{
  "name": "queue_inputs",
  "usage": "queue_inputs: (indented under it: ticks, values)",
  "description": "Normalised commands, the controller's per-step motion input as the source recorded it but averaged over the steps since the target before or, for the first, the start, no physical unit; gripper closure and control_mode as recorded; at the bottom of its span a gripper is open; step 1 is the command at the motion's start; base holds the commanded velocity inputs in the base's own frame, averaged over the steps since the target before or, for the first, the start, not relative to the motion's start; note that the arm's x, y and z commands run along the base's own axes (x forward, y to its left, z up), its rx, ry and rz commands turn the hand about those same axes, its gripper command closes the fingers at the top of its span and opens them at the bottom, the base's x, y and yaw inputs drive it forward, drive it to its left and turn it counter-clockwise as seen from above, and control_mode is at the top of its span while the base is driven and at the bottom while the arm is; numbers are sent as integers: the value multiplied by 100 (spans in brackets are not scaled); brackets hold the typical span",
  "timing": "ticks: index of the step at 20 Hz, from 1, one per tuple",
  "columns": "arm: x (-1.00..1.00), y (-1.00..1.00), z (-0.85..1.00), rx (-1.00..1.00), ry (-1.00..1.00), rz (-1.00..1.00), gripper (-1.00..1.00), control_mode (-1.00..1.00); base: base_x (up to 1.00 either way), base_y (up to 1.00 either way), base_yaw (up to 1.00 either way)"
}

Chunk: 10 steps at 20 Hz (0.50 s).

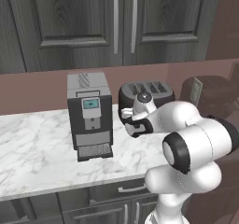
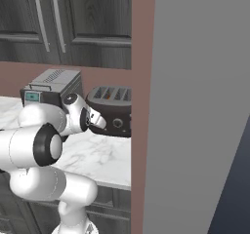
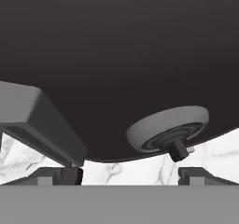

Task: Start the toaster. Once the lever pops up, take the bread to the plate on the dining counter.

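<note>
The marble surface (image 1: 37, 143) carries everything here, and my arm reaches across it toward the back wall. In the left base view the grey coffee machine (image 1: 88, 115) stands at about nine o'clock from the toaster (image 1: 147, 93), close beside it but apart. On the other side, in the right base view, a tall pale panel (image 2: 195, 106) rises hard against the toaster's (image 2: 111, 110) three o'clock end, so I judge there is no room to swing that way.

The toaster's dark front fills my hand view, very near. A grey block, probably the lever (image 3: 37, 120), juts out at nine o'clock, and a round knob (image 3: 168, 129) sits at about five o'clock. My gripper (image 3: 128, 174) is spread wide and holds nothing; its left fingertip (image 3: 70, 174) lies just under the block's lower end.

To start the toaster well, I think I should rise until a fingertip sits above the block, then press straight down, staying off the knob. The open room for pulling back is toward me, over bare marble. I cannot make out any bread in the slots (image 1: 149, 87).
</note>
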Motion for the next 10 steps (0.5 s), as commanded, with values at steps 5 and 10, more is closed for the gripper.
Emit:
queue_inputs:
  ticks: [5,10]
  values:
    - [-15,0,0,0,-1,0,-100,-100,0,0,0]
    - [-14,0,12,0,-2,0,-100,-100,0,0,0]
